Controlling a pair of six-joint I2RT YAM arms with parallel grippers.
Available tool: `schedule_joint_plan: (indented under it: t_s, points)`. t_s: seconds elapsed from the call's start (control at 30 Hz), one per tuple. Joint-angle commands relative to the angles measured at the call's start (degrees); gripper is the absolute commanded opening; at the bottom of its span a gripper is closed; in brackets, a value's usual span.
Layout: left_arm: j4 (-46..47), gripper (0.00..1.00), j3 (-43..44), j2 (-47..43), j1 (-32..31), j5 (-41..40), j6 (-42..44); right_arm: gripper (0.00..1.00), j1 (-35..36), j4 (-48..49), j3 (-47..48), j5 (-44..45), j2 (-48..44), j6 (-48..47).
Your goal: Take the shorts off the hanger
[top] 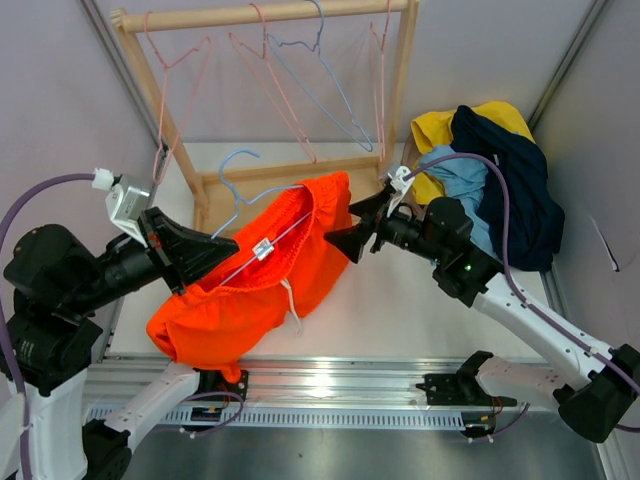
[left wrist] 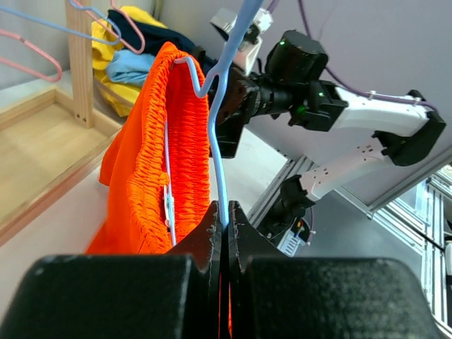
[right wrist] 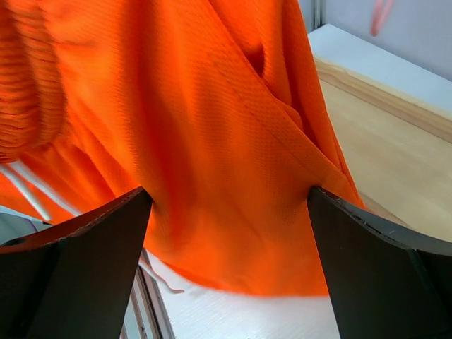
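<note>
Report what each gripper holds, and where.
Left gripper clamps the hanger by its thin wire. Right gripper holds nothing; its open jaws face the shorts.

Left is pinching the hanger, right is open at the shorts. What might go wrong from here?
1. The left gripper pinches only the thin blue hanger wire; a tug on the orange shorts may twist or slip it.
2. A white label seems to sit on the hanger's bottom bar; pulling sideways may snag there.
3. The open right gripper faces loose fabric and may catch only a thin fold.
</note>
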Motion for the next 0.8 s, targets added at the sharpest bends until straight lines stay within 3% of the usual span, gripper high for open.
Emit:
schedule_joint_plan:
  t_s: [0.0, 0.13, 0.17, 0.2, 0.23, 0.3, 0.53, 0.63, 0.77]
  points:
    - [7.5, 0.00, 1.0, -0.9, -0.4, 3.3, -2.4, 0.99, 0.8, 1.8, 1.6, 1.4, -1.0, -0.7]
    - [9.0, 0.00, 0.9, -0.9, -0.5, 5.5, -3.7, 0.99, 0.9, 3.8, -0.5, 1.0, -0.8, 0.0]
    - [9.3, 0.00, 0.9, -1.1, -0.4, 5.8, -3.9, 0.92, 1.1, 4.3, -0.8, 0.9, -0.7, 0.4]
    - [9.1, 0.00, 0.9, -1.0, -0.4, 5.5, -3.7, 0.80, 1.0, 5.0, -1.1, 0.8, -0.3, 0.4]
    - [8.8, 0.00, 0.9, -1.0, -0.4, 5.1, -3.5, 0.45, 1.0, 5.2, -1.2, 0.8, -0.2, 0.4]
    - [7.8, 0.00, 1.3, -0.9, -0.4, 3.6, -2.8, 0.00, 1.0, 4.9, -1.4, 1.5, -0.5, 0.3]
    - [5.1, 0.00, 1.1, -0.9, -0.6, 0.2, -0.3, 0.00, -0.4, 2.5, -2.9, 16.0, -7.1, -3.4]
    - [4.9, 0.00, 0.5, -0.9, -0.6, 0.2, 0.1, 0.00, -6.3, -0.5, -0.9, 16.3, -8.2, -4.3]
    - [4.2, 0.00, 0.2, -0.7, -1.0, -0.3, 1.0, 0.00, -20.0, -2.1, 1.4, 12.6, -8.5, -3.1]
